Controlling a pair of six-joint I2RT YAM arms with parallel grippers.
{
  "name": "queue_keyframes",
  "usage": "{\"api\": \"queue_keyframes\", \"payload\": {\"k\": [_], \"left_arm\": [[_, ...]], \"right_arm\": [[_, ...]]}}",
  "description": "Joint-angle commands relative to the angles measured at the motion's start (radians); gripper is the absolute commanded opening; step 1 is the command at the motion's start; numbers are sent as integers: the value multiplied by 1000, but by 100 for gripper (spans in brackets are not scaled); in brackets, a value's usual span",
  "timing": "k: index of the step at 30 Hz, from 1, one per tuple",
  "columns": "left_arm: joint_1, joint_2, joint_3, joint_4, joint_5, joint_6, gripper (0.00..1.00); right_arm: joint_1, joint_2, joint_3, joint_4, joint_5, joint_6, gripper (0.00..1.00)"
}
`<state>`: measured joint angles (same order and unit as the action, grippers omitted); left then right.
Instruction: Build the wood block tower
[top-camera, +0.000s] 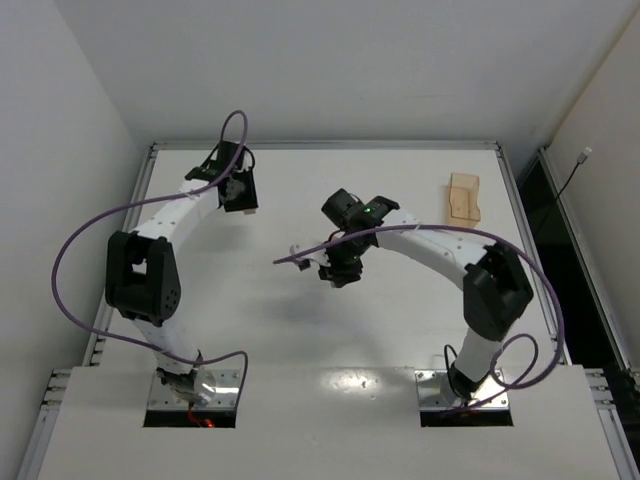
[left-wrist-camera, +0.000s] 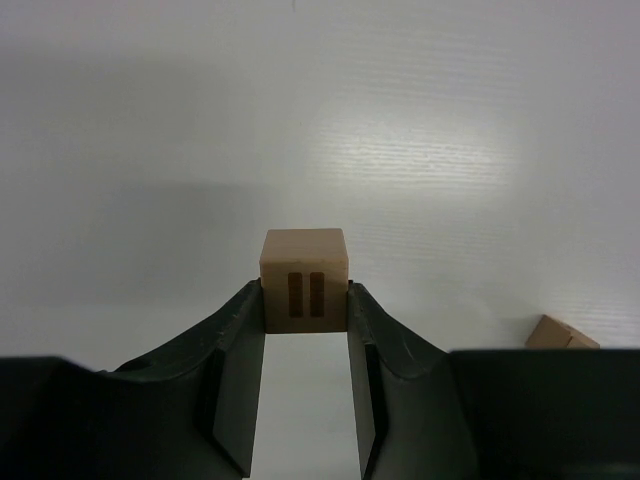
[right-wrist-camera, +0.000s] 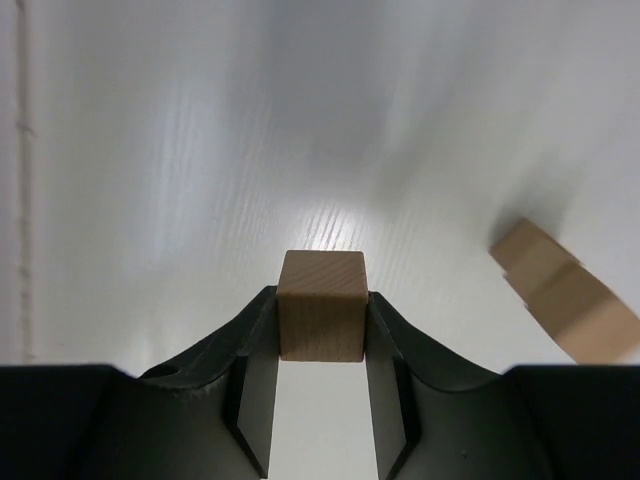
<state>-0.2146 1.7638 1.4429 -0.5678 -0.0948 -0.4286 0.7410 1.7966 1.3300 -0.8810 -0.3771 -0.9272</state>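
Observation:
My left gripper is shut on a small tan wood block with two dark marks, held at the fingertips above the white table. In the top view the left gripper is at the far left of the table. My right gripper is shut on a plain tan wood block, also at the fingertips. In the top view the right gripper hangs over the middle of the table. The blocks themselves are hidden under the grippers in the top view. A small tower of blocks shows at the right of the right wrist view.
An open pale wooden box lies at the far right of the table. A tan wooden piece peeks in at the left wrist view's lower right. A purple cable loops off the left arm.

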Motion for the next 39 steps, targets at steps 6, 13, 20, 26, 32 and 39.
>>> {"api": "queue_keyframes", "payload": {"k": [6, 13, 20, 26, 32, 39], "left_arm": [[-29, -153, -93, 32, -22, -39, 0], [-58, -201, -93, 51, -66, -19, 0], [-58, -201, -64, 42, -95, -10, 0], [-39, -188, -33, 42, -106, -1, 0], [-20, -145, 22, 31, -86, -12, 0], [-20, -127, 42, 31, -95, -12, 0]], "right_arm": [[-18, 7, 305, -350, -80, 469, 0], [-68, 87, 467, -322, 101, 669, 0], [-115, 103, 525, -150, 179, 807, 0], [-154, 101, 548, -46, 176, 847, 0], [-141, 136, 546, -15, 234, 880, 0], [-132, 193, 555, -30, 216, 858, 0]]}}
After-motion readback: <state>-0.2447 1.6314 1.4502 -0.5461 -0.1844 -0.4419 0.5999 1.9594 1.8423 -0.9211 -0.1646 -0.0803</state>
